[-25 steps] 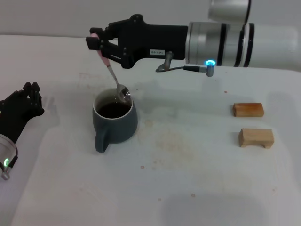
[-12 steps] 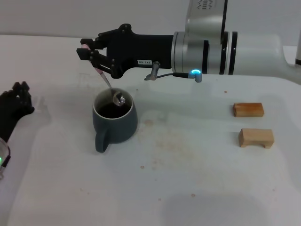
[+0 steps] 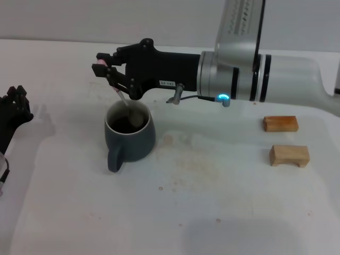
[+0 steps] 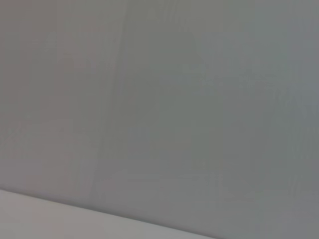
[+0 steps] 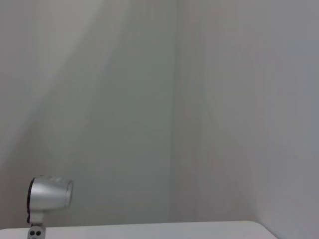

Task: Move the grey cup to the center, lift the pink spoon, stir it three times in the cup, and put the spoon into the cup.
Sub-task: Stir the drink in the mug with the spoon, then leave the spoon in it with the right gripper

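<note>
From the head camera I had the right pincer (image 3: 106, 71) reaching across the desk (image 3: 212, 202) from my right, poised above and just behind the grey cup (image 3: 129, 137). Its black fingers (image 3: 99, 69) were clamped narrow on the pale pink upper end of the pink spoon (image 3: 125, 103), whose handle slanted down from the grip into the cup. The silver bowl of the spoon sat inside the rim, down at the dark liquid, toward the back of the cup.

The grey cup stood upright on the desk, left of the middle of my view, with its loop handle turned toward me and slightly to the left. Its white inside showed around the dark liquid.

The left pincer (image 3: 13, 109) sat idle at the far left edge of the view, low over the desk and well apart from the cup; I could not tell how its fingers were set.

Two small wooden blocks (image 3: 280, 124) lay on the right side of the desk, one behind the other, well away from the cup.

Neither wrist camera gave me anything of the work, mostly a plain pale wall.
</note>
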Robot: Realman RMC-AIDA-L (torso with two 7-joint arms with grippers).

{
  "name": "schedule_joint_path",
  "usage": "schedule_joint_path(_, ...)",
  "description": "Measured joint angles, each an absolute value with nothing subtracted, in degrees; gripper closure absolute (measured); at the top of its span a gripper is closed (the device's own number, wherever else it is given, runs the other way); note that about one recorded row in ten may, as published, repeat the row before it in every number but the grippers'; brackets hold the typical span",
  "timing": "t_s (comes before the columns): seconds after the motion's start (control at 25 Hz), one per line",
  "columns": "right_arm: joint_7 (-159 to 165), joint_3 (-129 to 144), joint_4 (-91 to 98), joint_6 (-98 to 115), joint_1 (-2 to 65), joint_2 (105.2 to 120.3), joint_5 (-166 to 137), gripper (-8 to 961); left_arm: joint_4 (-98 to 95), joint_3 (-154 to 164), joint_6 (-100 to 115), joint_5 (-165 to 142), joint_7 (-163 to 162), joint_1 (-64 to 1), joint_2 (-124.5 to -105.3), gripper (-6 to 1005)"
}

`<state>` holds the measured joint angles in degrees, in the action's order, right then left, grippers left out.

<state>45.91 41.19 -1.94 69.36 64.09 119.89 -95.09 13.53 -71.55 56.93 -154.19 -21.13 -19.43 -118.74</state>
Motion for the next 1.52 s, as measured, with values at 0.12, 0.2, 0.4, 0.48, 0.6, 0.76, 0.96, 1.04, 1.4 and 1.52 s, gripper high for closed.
schedule_joint_path(0.12, 44.65, 40.57, -2.59, 69.41, 63.44, 119.88, -95.09, 832, 13.50, -71.54, 56.84, -154.18, -21.12, -19.77, -118.79, 866)
schedule_joint_path(0.2, 44.26, 40.48, -2.72, 69.42, 63.21, 119.88, -95.09, 832, 13.49, -71.54, 56.79, -154.15, -21.10, -20.14, -118.80, 866)
schedule_joint_path(0.4, 43.89, 40.44, -2.84, 69.42, 62.57, 119.88, -95.23, 832, 13.40, -71.54, 56.64, -154.16, -21.09, -20.79, -118.90, 866)
schedule_joint_path(0.48, 43.33, 40.43, -2.97, 69.42, 62.21, 119.88, -95.26, 832, 13.39, -71.54, 56.63, -154.15, -21.09, -21.00, -118.91, 866)
schedule_joint_path(0.6, 42.83, 40.43, -3.11, 69.42, 61.59, 119.88, -95.41, 832, 13.36, -71.53, 56.19, -154.16, -21.09, -21.28, -118.98, 866)
schedule_joint_path(0.76, 42.75, 40.43, -3.04, 69.41, 60.90, 119.88, -95.48, 832, 13.35, -71.24, 55.98, -154.16, -21.09, -21.68, -119.03, 866)
schedule_joint_path(0.96, 42.72, 40.43, -2.82, 69.18, 60.95, 119.88, -95.48, 832, 13.72, -70.97, 55.27, -154.16, -21.09, -21.98, -119.02, 866)
schedule_joint_path(1.04, 42.72, 40.43, -2.77, 68.55, 61.27, 119.88, -95.44, 833, 13.87, -70.91, 55.25, -154.16, -21.09, -21.99, -119.01, 866)
schedule_joint_path(1.4, 41.34, 40.53, -3.01, 67.77, 61.82, 119.88, -95.45, 833, 14.05, -70.84, 55.13, -154.16, -21.13, -22.38, -119.09, 866)
schedule_joint_path(1.52, 41.33, 40.74, -3.12, 68.03, 61.93, 119.88, -95.46, 833, 14.06, -70.83, 55.10, -154.16, -21.24, -22.45, -119.09, 866)
